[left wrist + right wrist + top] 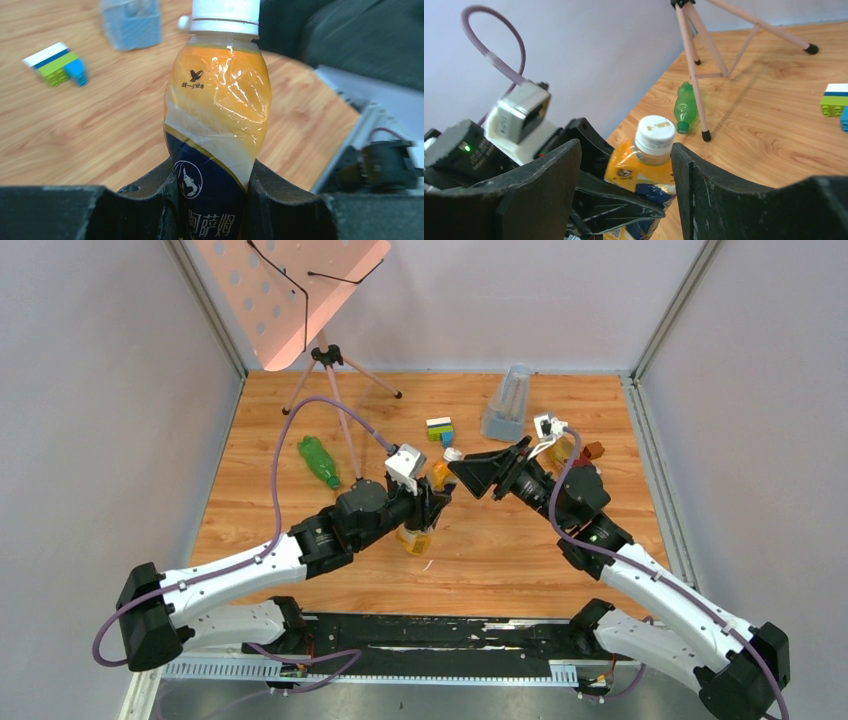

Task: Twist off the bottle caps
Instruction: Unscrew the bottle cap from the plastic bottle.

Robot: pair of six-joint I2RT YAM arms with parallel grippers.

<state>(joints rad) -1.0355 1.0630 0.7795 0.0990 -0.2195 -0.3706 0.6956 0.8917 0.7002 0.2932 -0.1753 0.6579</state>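
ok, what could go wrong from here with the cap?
1. The right tool is open around the white cap, which sits nearer one finger; closing may shove the neck sideways.
2. The left tool clamps the amber bottle around the middle of its label, far from the cap; the bottle may spin in the grip rather than the cap loosening.

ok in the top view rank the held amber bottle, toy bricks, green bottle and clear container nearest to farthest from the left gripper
1. amber bottle, held in the left gripper.
2. toy bricks, straight behind.
3. green bottle at left and clear container back right: too close to call.
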